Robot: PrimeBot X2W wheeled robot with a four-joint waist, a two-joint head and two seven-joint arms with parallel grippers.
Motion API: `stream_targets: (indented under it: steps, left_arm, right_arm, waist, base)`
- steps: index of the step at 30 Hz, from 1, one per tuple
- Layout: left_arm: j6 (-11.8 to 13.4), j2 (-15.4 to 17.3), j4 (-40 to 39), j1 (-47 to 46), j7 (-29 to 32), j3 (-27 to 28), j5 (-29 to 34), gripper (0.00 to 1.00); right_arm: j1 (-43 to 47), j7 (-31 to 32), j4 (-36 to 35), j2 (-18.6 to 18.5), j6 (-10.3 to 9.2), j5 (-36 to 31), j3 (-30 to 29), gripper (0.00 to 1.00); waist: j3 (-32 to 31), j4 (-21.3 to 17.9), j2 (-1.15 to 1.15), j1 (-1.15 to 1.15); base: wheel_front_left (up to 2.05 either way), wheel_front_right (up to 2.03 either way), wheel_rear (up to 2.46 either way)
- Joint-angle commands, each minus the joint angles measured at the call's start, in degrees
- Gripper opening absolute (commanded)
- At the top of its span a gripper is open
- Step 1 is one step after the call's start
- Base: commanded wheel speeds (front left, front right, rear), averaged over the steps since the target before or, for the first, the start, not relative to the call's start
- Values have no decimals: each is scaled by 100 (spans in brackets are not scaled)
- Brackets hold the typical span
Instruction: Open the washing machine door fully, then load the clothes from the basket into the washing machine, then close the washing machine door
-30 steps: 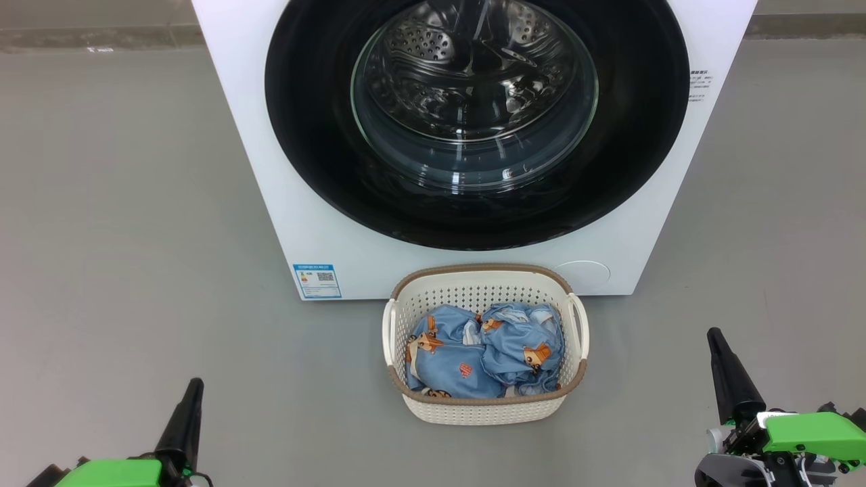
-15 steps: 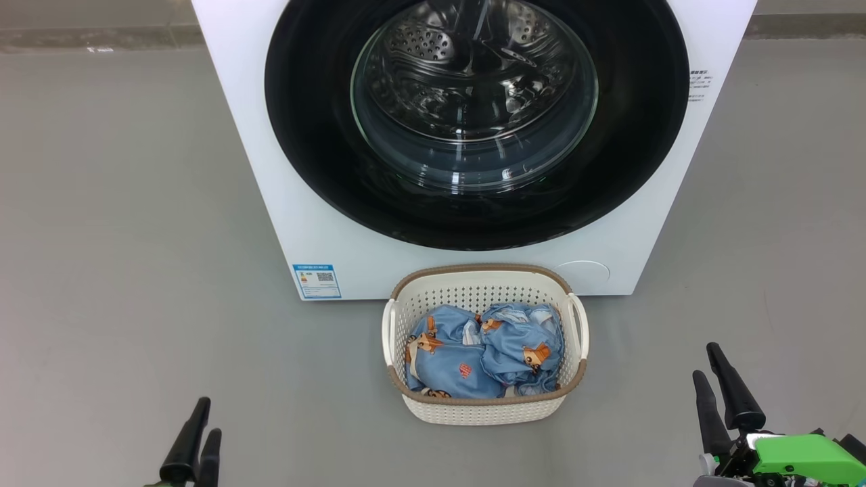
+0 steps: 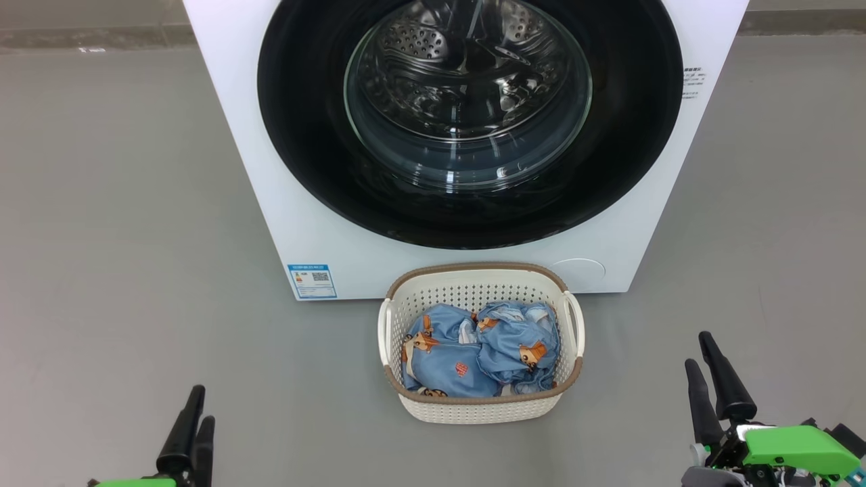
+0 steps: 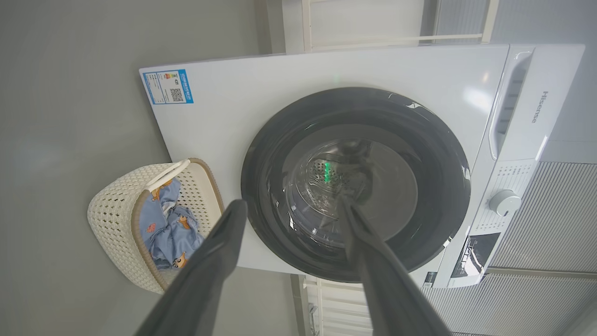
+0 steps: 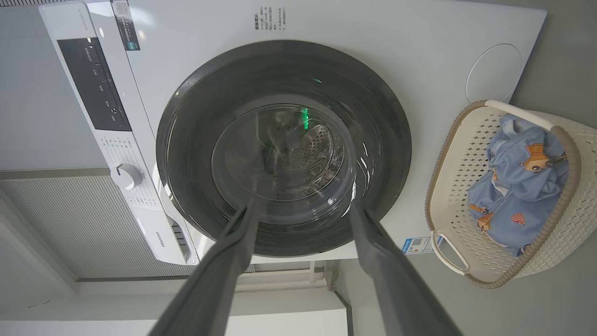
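Flanking basket [image 3: 473, 268], left gripper [image 3: 201, 404] and right gripper [image 3: 697, 348] both released: fingers spread, nothing held. Basket lies between grippers, slightly ahead of fingertips, well apart from each. Inside basket, clothes [image 3: 446, 358] bunched, two blue bundles. Farther ahead, just behind basket, washing machine [image 3: 270, 223] stands; washing machine door [image 3: 304, 135] closed, flush with front.

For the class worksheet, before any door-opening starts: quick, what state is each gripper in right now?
Left gripper: open, holding nothing.
Right gripper: open, holding nothing.
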Motion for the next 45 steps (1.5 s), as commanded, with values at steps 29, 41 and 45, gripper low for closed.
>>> stream_targets:
  steps: [29, 41, 45]
  left_arm:
    - [-10, 328, -634, -333, -547, -244, 1498, 100]
    - [-12, 407, -609, -345, -749, -358, 2820, 100]
    - [-13, 401, -596, -343, -816, -325, 3299, 100]
  right_arm:
    - [-464, -506, -493, -85, 3, -1434, 472, 100]
    - [-515, -697, -486, -183, 4, -2553, 693, 100]
    - [-544, -761, -436, -248, 5, -3014, 791, 100]
  waist:
    - [-16, -27, 0, 0]
    - [-50, -53, 0, 0]
    - [-61, -65, 0, 0]
  base:
    - [0, 0, 0]
    - [0, 0, 0]
    - [0, 0, 0]
